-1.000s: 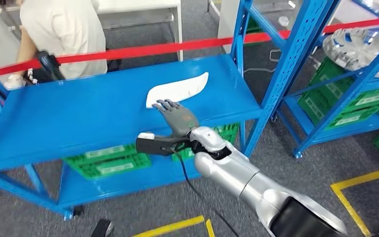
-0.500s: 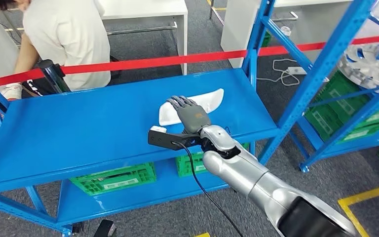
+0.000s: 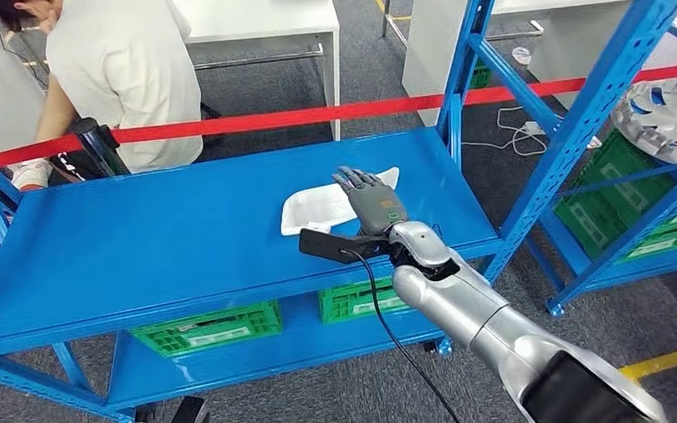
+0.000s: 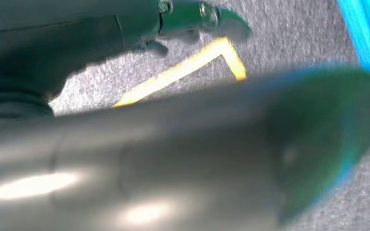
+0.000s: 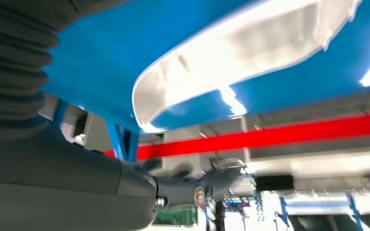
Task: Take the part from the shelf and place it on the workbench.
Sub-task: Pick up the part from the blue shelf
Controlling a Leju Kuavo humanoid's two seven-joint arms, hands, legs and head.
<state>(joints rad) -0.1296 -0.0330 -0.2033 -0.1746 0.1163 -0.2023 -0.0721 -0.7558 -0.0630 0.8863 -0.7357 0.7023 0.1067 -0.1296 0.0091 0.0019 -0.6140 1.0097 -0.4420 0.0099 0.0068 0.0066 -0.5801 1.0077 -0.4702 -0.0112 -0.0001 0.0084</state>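
I had the right arm (image 3: pixel 485 322) reaching forward from lower right, silver forearm extended, wrist roughly level. Right hand (image 3: pixel 372 201) was palm down, fingers (image 3: pixel 353 180) stretched forward and slightly spread, holding nothing. In the right wrist view the thumb (image 5: pixel 207 183) stuck out ahead, the other fingers blurred. Left hand (image 4: pixel 192 19) hung low, fingers blurred in the left wrist view; I couldn't tell its state.

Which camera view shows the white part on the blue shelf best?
The head view: the white part lies flat on the blue shelf, its outline mostly clear, with the right hand over one end. The right wrist view shows it closer but upside down, glary and cropped.
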